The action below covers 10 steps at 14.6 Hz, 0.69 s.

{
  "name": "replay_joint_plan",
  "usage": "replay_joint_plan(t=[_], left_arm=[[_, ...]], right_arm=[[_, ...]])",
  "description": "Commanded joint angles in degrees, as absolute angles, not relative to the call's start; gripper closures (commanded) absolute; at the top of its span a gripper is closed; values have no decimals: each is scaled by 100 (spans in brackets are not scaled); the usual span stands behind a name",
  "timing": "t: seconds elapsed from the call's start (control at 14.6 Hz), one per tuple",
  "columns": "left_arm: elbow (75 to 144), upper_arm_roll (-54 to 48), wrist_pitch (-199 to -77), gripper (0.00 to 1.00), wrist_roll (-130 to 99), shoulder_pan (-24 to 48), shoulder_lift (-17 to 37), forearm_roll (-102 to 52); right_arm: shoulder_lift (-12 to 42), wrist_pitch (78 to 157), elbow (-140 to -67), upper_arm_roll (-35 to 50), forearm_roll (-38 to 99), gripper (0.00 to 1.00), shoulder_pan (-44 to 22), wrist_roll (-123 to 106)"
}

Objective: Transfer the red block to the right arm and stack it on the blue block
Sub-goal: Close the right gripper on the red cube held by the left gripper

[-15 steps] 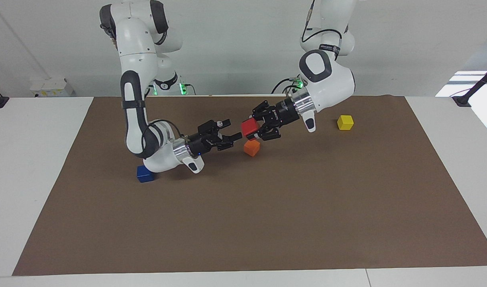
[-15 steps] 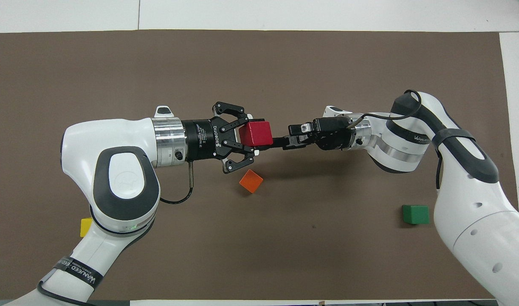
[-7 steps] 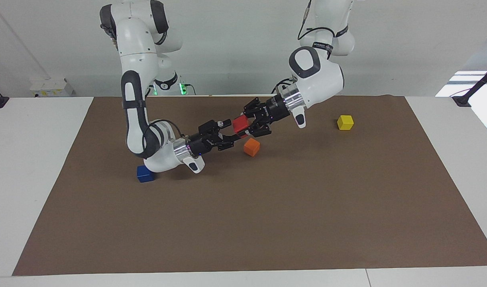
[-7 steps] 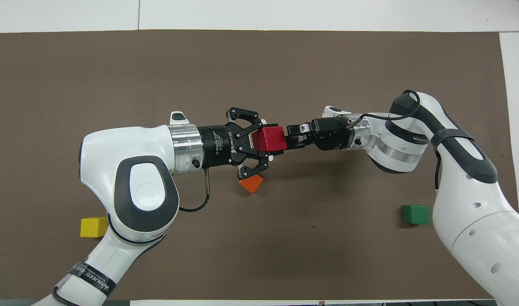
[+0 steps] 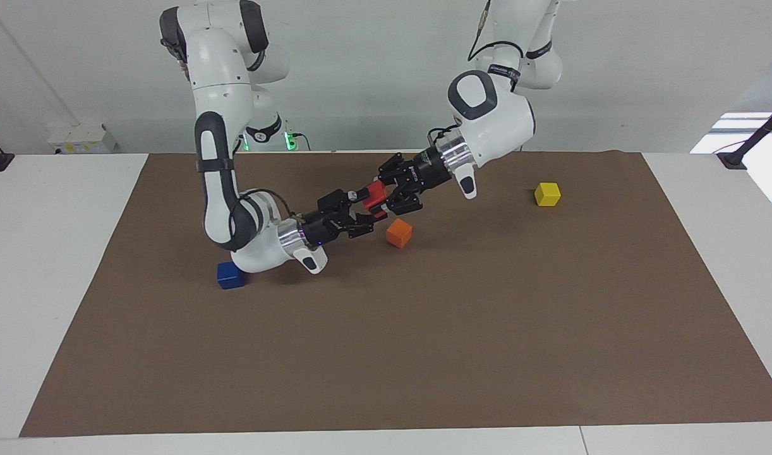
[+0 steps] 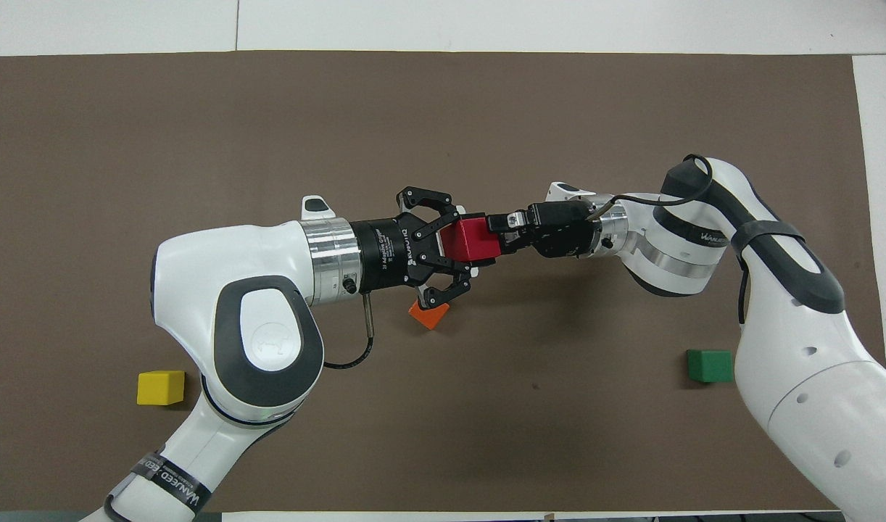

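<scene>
The red block hung in the air above the brown mat, over a spot just beside the orange block. Compared with a second before, it had travelled toward the right arm's end of the table, carried there by the left gripper, whose fingers were closed on its sides. The gap seen earlier between the cube and the right gripper was gone: the right gripper's fingers now reached around the cube's free end, one above and one below, with the cube sitting between them. Whether those fingers had already pressed onto it could not be told. In the overhead view the red block lay between the left gripper and the right gripper, both wrists nearly level. The blue block rested on the mat under the right arm's elbow, partly hidden by it. A yellow block sat toward the left arm's end, and a green block showed only from overhead.
</scene>
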<state>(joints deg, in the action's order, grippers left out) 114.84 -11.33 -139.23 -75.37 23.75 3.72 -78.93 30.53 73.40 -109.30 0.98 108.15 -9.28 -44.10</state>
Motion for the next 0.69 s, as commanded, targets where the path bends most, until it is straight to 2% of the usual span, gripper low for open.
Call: replay_joint_plan(t=[0.0, 0.14, 0.27, 0.41, 0.62], left_arm=[[11522, -1090, -14071, 100, -7603, 2479, 316, -8033], [11531, -1090, -14071, 100, -7603, 2479, 316, -8033], [11540, -1090, -14071, 100, -7603, 2479, 316, -8042], [11566, -1090, -14071, 100, -7603, 2479, 308, -8059], [11566, -1090, -14071, 100, -7603, 2479, 308, -8060]], right_arm=[[3076, 7532, -10934, 114, 10978, 13, -949, -4579], [3067, 7550, -10934, 114, 10978, 31, -949, -4570], [3067, 7550, -10942, 114, 10978, 53, -993, -4570], [3059, 7559, -10977, 114, 10978, 100, -1002, -4518], [3015, 7646, -10986, 114, 10978, 100, -993, -4439]])
